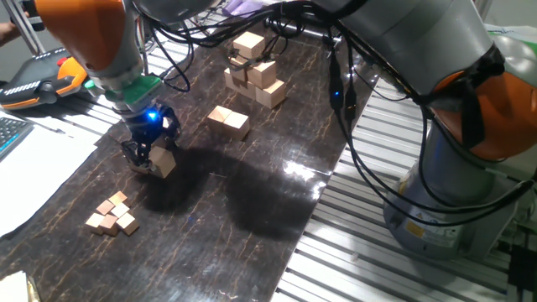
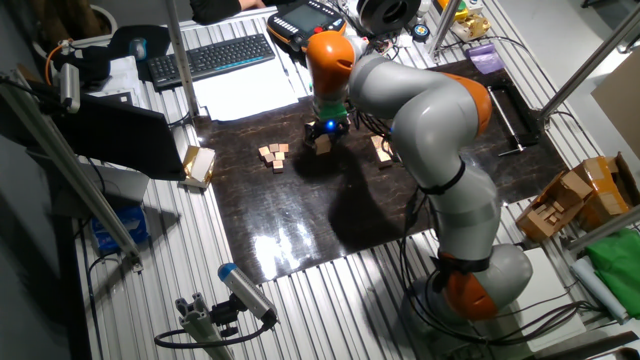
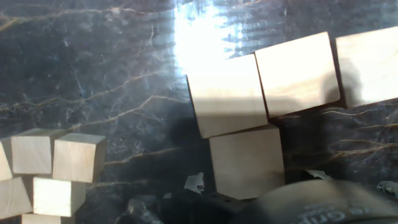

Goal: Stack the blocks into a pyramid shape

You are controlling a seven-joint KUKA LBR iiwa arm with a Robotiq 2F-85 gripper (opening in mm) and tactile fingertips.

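Matt wooden blocks (image 3: 227, 102) — glossy marbled tabletop (image 3: 93, 74)

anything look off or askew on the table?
Mostly tidy. The block at the pincer sits flat on the dark mat in that fixed view. The small cubes lie in a loose, uneven cluster. The stack at the back looks staggered. No damage visible.

Lit from overhead, unevenly bright. Strong white glare on the glossy dark mat (image 1: 252, 193) at its near right, repeated top centre in the hand view. Broad soft arm shadow across mat centre. Hand view slightly soft; dark blurred gripper (image 3: 292, 205) along bottom edge.
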